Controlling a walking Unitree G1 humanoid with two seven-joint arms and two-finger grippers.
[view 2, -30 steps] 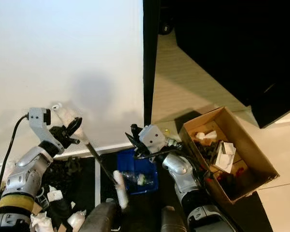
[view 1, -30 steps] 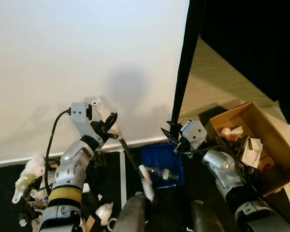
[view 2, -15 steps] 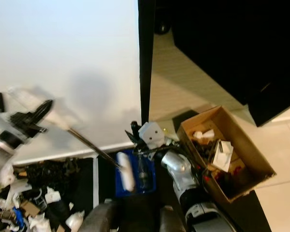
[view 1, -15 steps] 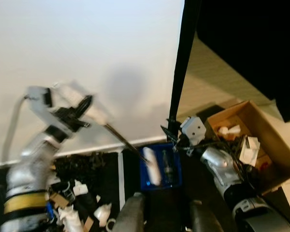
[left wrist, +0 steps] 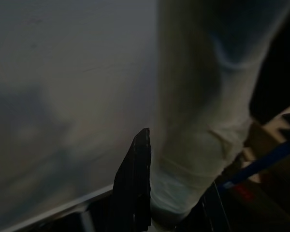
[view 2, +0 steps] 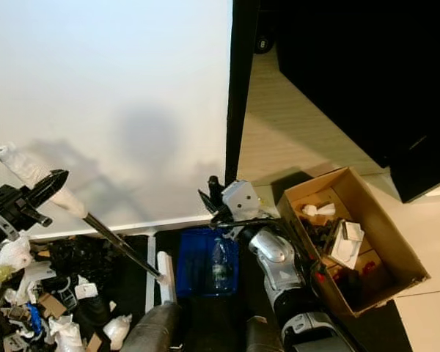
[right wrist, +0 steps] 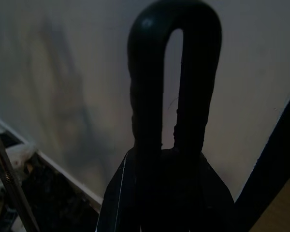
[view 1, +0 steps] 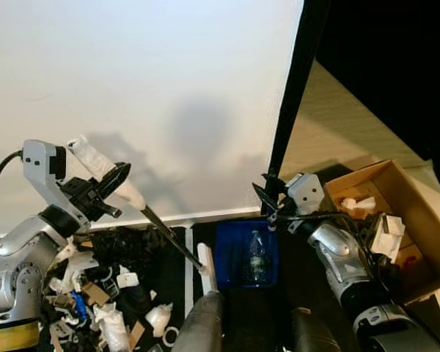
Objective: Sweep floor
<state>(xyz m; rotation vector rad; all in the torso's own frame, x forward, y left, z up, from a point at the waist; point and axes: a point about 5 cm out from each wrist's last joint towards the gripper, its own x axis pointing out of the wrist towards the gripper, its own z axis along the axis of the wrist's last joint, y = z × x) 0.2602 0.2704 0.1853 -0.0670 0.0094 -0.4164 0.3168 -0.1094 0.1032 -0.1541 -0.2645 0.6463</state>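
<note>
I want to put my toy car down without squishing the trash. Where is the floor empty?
The pale floor between the black post and the cardboard box is bare. The dark mat's left side is crowded with litter, and the blue dustpan already holds a bottle.

Black looped handle (right wrist: 174,92) before white wall (right wrist: 58,72)

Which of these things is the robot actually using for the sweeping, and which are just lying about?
In use:
- broom, held by the left gripper
- blue dustpan, with a bottle in it; its handle held by the right gripper
- litter pile on the floor

Lying about:
- cardboard box of odds and ends
- white wall
</note>
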